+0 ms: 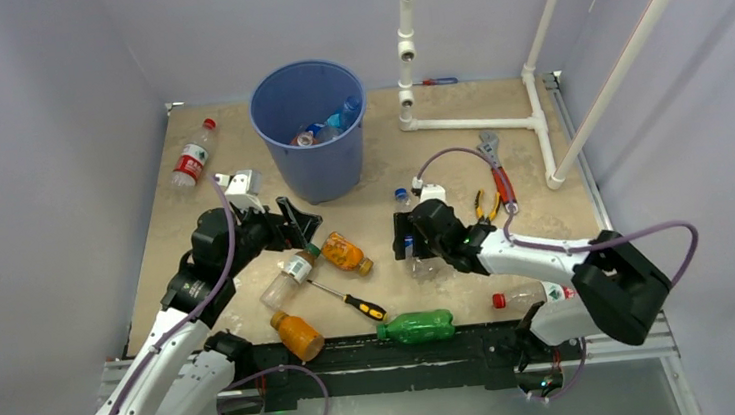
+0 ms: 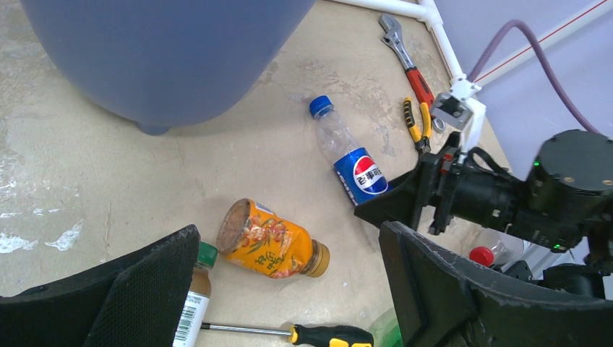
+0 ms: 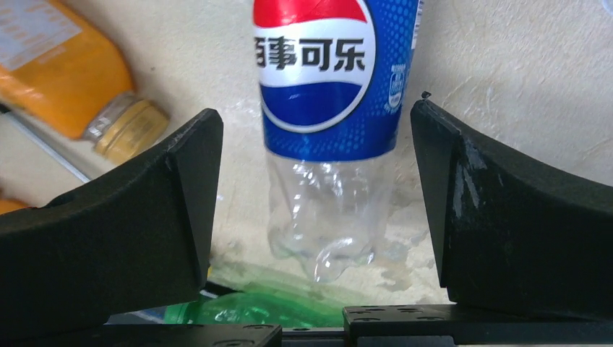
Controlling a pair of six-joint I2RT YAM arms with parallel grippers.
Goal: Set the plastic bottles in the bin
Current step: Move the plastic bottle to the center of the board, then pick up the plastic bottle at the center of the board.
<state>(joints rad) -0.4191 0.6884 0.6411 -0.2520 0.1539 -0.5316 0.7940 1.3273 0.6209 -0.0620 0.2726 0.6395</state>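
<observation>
The blue bin (image 1: 308, 122) stands at the back with a few plastic bottles (image 1: 331, 125) inside. My right gripper (image 3: 316, 116) is open astride a clear Pepsi-labelled bottle (image 3: 329, 87) that lies on the table; neither finger (image 3: 181, 195) touches it. From the left wrist view the same bottle (image 2: 350, 160) shows its blue cap. My left gripper (image 2: 289, 235) is open above an orange bottle (image 2: 271, 241), beside a green-capped bottle (image 2: 194, 296). Other bottles lie loose: a red-labelled one (image 1: 193, 154), an orange one (image 1: 298, 335), a green one (image 1: 416, 327) and a red-capped one (image 1: 532, 296).
A yellow-and-black screwdriver (image 1: 352, 302) lies between the near bottles. A red-handled wrench (image 1: 497, 171) and yellow pliers (image 1: 487, 204) lie behind the right arm. A white pipe frame (image 1: 477, 123) stands at the back right. Walls close in the table.
</observation>
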